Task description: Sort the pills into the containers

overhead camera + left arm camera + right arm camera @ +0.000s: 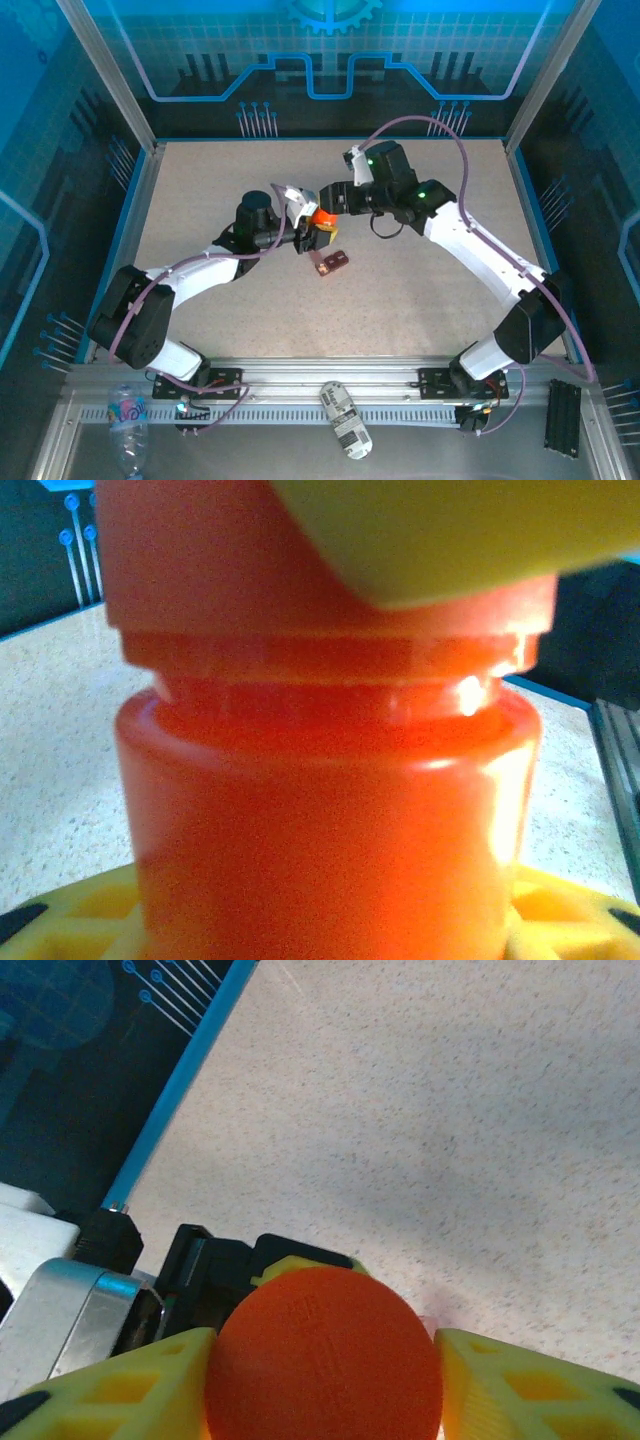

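1. Two grippers meet mid-table: the left gripper [318, 233] clamps the orange bottle [320, 830], whose long axis points its cap [325, 1345] at the right gripper [333, 202]
2. The right gripper's fingers [520, 1390] flank the cap; whether they are gripping or released I cannot tell
3. The tray [328, 262] lies just nearward on the table [420, 290]

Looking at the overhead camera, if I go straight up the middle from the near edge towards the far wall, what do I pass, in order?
White labelled bottle lying on its side → dark red-brown tray → orange bottle.
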Controlling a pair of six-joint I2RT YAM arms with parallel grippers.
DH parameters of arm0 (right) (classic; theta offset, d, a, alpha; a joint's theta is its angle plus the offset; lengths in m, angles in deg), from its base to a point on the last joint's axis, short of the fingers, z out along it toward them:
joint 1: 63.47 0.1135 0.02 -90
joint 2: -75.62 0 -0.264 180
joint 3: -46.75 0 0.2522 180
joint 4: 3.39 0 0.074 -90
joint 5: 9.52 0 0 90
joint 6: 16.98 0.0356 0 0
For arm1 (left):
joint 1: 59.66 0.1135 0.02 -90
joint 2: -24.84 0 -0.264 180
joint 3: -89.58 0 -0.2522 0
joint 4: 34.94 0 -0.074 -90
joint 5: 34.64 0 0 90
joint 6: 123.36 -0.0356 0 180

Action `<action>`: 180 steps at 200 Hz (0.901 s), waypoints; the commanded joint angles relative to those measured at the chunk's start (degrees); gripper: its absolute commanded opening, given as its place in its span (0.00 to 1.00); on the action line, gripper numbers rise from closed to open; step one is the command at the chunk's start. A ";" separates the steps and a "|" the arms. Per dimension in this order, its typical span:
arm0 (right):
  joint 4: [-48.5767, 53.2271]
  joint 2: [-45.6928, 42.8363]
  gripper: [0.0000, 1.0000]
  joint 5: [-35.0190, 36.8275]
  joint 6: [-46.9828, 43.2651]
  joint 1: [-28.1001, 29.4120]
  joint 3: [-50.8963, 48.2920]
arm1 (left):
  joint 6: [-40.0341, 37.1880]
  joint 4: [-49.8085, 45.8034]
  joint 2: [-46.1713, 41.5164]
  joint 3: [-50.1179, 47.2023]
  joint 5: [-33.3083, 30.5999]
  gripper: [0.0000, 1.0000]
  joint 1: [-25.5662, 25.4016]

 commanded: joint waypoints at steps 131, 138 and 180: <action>24.65 -0.17 0.86 -20.53 -31.46 -6.09 16.61 | 5.69 1.85 0.40 6.61 27.54 0.00 2.48; 24.91 0.55 0.86 -20.48 -31.50 -5.82 17.16 | 5.80 1.85 0.42 6.71 27.64 0.00 2.47; 24.90 2.96 0.85 -19.99 -31.21 -4.20 18.75 | 6.21 2.11 0.69 6.87 28.09 0.00 2.49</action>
